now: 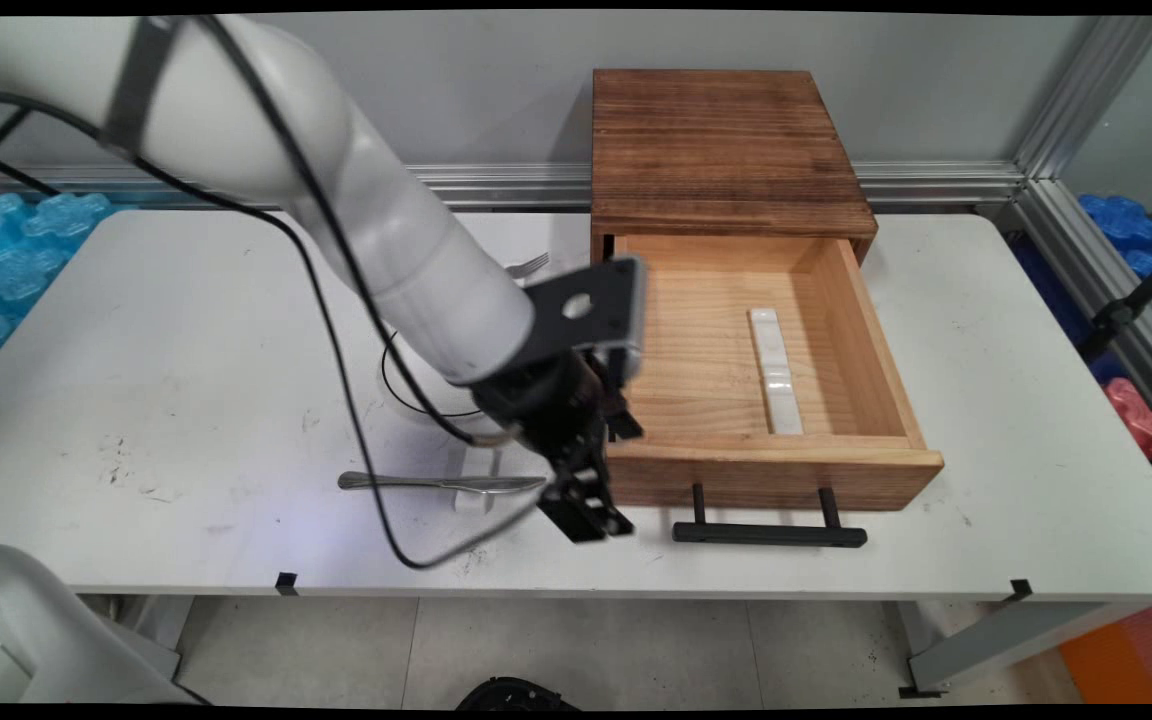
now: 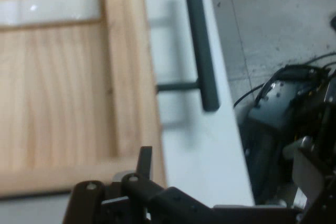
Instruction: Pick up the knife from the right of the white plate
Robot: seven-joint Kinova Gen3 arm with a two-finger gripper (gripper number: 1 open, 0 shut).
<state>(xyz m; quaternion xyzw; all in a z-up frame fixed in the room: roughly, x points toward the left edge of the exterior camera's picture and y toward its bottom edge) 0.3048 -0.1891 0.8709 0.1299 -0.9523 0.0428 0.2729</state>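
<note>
White table surface carries a wooden cabinet at its far side, against the grey wall. Its drawer is pulled out fully toward the near edge. Inside the drawer, right of centre, lies a white bar, lengthwise from back to front. A black handle projects from the drawer front on two short posts.

The gripper hangs at the drawer's front left corner, just beside the drawer front and well above the table. Its jaws are wide open.

Left of the drawer front, a knife lies across a small white rest on the table, its blade tip near the gripper. A fork shows partly behind the arm, left of the cabinet.
</note>
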